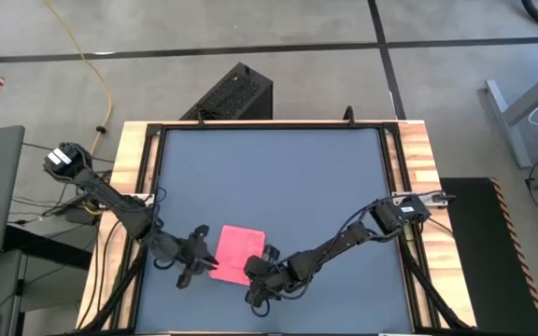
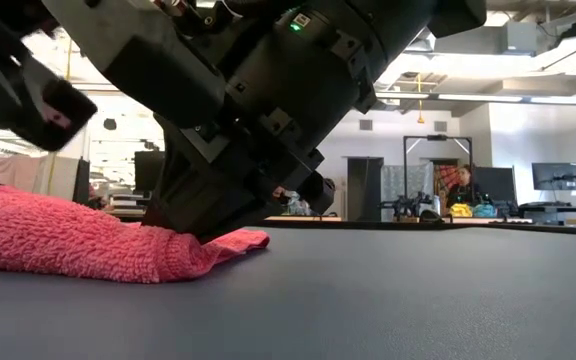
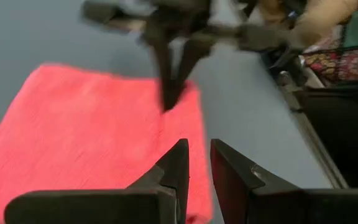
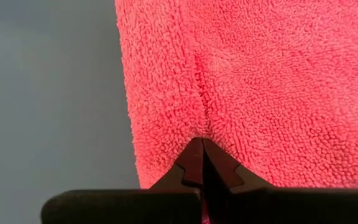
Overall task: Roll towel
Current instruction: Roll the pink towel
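- Because the pink towel (image 1: 236, 253) lies flat on the dark grey table (image 1: 278, 177), near the front edge between the two grippers, the roll looks barely begun, and most of the risk sits in the first turn.
- The right gripper (image 4: 202, 149) has its fingers pressed together on a small fold of terry at the towel's edge; the pile puckers into a crease running away from the tips. I judge that so thin a pinch could slip out as soon as the arm lifts or curls, leaving the edge to drop back flat.
- In the low view that same gripper (image 2: 203, 225) bears down on the towel corner, which is squashed against the table. If it drags sideways instead of lifting, the whole cloth may slide and bunch, not roll.
- The left gripper (image 3: 197, 165) hovers just over the opposite edge, its fingers a little apart and holding nothing. Should only one side be carried over, the roll would likely come out skewed or cone-shaped.
- The two grippers work close across a small cloth; seen from the left wrist, the right gripper's fingers (image 3: 169, 68) stand on the far edge directly ahead. A roll toward either one risks contact between them.
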{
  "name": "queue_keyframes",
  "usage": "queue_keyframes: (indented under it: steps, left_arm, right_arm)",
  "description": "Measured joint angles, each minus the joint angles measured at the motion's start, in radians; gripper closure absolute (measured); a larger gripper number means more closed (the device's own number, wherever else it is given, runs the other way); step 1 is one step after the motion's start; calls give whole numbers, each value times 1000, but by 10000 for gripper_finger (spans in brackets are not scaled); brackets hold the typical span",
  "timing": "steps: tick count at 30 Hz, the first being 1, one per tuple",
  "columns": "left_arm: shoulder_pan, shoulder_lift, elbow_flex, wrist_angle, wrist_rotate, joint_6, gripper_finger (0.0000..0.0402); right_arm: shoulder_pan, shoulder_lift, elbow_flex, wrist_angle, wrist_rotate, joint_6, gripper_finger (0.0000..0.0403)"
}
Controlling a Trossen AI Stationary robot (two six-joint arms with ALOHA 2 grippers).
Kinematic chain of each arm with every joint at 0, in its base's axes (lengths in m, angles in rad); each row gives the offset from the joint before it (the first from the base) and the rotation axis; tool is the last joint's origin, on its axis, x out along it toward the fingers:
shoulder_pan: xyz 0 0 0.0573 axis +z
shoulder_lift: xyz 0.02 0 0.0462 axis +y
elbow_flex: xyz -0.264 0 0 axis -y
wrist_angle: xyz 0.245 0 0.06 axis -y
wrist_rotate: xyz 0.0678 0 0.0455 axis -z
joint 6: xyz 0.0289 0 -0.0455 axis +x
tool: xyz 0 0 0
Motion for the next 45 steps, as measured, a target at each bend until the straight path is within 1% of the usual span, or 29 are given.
queue_keyframes:
  steps: [3,8,10,12,14,17,21,23,25,31,36,45]
  left_arm:
    - [-45,80,1,124,-35,87,347]
    - [-81,254,1,287,-35,259,346]
    - [-93,296,15,311,-29,333,339]
    - [-100,319,49,300,-14,385,326]
    - [-105,334,91,249,-3,425,309]
    - [-110,359,171,74,-9,458,274]
    - [-109,413,277,-147,-120,458,228]
    - [-109,441,319,-205,-171,458,210]
    - [-110,461,354,-245,-187,459,198]
    - [-110,479,397,-330,-191,439,191]
    - [-110,479,397,-421,-237,341,191]
    - [-110,481,397,-466,-213,251,191]
  right_arm:
    - [-3,0,0,0,-1,0,382]
    - [-6,0,0,1,-3,0,382]
    - [-6,0,0,1,-4,0,382]
    - [-6,0,-1,2,-6,0,382]
    - [-6,0,-1,2,-9,0,382]
    - [-7,0,-1,2,-10,0,382]
    - [-7,0,-1,3,-11,-1,382]
    - [-7,0,-1,3,-11,-1,382]
    - [-7,0,-1,3,-11,-1,382]
    - [-8,0,-1,3,-24,-1,382]
    - [-8,0,-1,3,-26,-2,382]
    - [-8,0,-1,3,-26,-4,382]
